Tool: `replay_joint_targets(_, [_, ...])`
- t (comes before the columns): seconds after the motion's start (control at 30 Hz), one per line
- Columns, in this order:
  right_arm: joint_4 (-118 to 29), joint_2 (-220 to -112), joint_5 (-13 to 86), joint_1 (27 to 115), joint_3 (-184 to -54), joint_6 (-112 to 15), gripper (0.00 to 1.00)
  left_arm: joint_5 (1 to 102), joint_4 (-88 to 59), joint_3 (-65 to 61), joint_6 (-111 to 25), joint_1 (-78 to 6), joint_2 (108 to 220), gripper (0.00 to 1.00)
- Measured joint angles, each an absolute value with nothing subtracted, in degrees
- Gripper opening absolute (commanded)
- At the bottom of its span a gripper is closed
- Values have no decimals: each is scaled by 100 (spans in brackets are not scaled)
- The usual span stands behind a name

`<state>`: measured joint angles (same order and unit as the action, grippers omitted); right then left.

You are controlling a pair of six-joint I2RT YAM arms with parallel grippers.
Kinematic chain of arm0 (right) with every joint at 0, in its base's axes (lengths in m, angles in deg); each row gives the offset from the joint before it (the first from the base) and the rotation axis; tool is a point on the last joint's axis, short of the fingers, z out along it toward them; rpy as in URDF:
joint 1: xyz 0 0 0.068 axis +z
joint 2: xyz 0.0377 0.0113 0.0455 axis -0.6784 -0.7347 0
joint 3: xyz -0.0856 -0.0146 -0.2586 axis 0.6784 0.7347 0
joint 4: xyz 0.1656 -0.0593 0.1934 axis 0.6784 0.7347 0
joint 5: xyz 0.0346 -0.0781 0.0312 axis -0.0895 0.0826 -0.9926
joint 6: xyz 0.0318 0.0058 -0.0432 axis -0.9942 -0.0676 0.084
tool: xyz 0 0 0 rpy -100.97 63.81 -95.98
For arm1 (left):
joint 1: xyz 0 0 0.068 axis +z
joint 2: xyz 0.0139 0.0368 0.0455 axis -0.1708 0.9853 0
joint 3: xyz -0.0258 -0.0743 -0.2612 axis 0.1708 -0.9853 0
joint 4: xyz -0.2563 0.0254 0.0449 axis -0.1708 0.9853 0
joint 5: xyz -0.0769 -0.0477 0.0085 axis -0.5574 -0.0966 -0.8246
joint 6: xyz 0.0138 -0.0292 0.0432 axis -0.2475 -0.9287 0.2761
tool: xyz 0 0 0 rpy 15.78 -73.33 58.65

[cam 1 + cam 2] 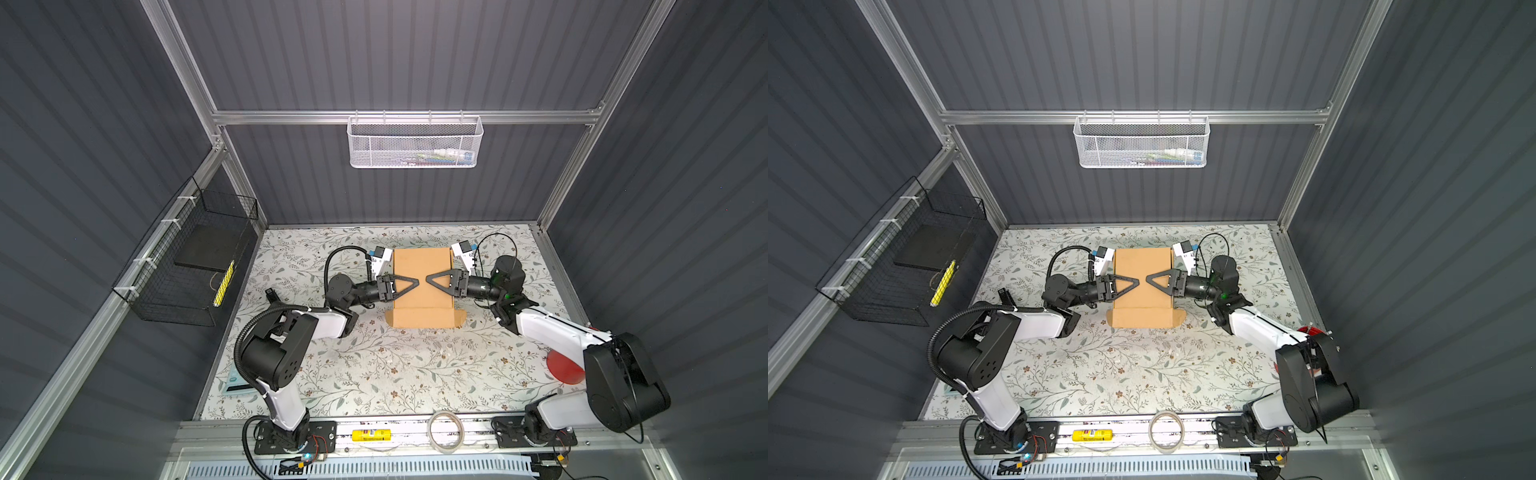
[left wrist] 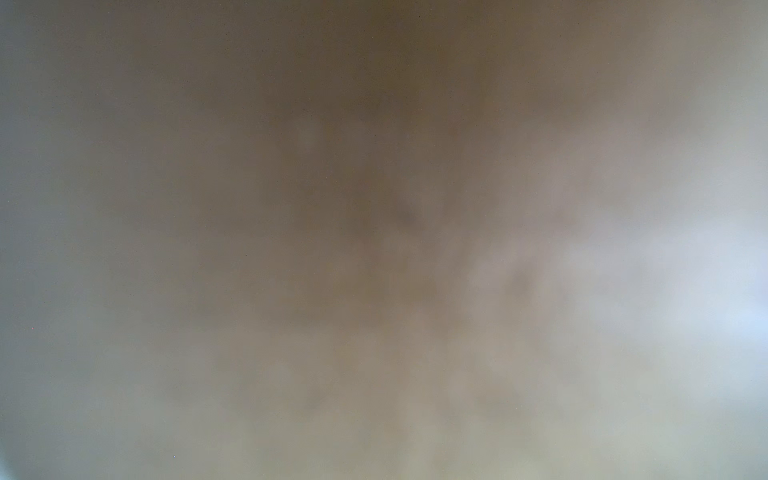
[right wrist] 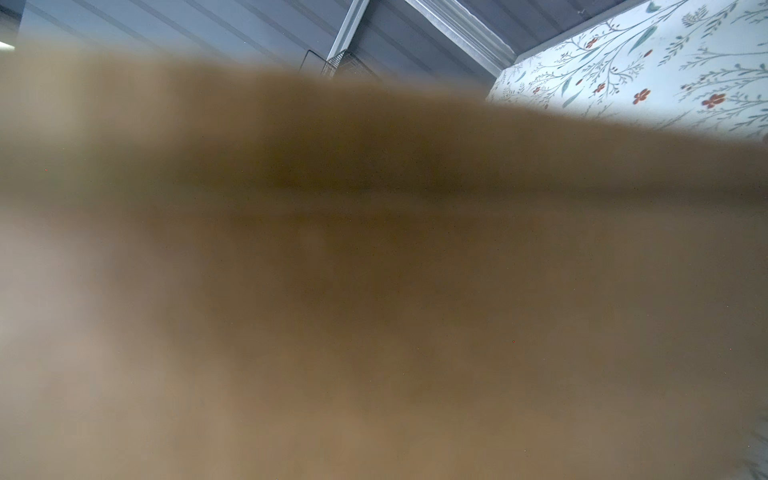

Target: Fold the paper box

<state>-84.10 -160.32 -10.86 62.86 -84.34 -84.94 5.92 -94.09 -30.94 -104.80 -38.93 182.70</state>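
Two wall baskets: white basket (image 1: 361,143) holds unclear items (image 1: 440,156), black basket (image 1: 174,311) a dark slab (image 1: 208,249). The paper box (image 1: 422,309) sits rear-middle on the surface (image 1: 374,365); left hand (image 1: 411,279) and right hand (image 1: 432,278) reach over it, grip impossible to tell.

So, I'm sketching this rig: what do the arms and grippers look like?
Both the left arm and right arm have white link shells between bulky black joint housings, on black base plates. The left gripper and right gripper end in black, open-framed triangles. A ribbed black hose loops along the left arm; thin black wires trail by the right one.
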Motion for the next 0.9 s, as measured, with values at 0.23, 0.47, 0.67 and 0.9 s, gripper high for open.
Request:
replay_joint_targets(0.23, [-8183, -15949, -990, 6286, -8434, -8345, 70, 594, -9414, -3094, -10495, -3902, 18277, 45])
replay_joint_targets(0.47, [-7774, -15652, -887, 6179, -8368, -8091, 73, 596, -9440, -3094, -10502, -3858, 18277, 44])
replay_joint_targets(0.67, [-7140, -15175, -800, 5949, -8323, -7700, 75, 594, -9471, -3094, -10568, -3716, 18277, 44])
replay_joint_targets(0.9, [-6369, -14638, -686, 5696, -8277, -7197, 76, 592, -9538, -3094, -10707, -3605, 18283, 43])
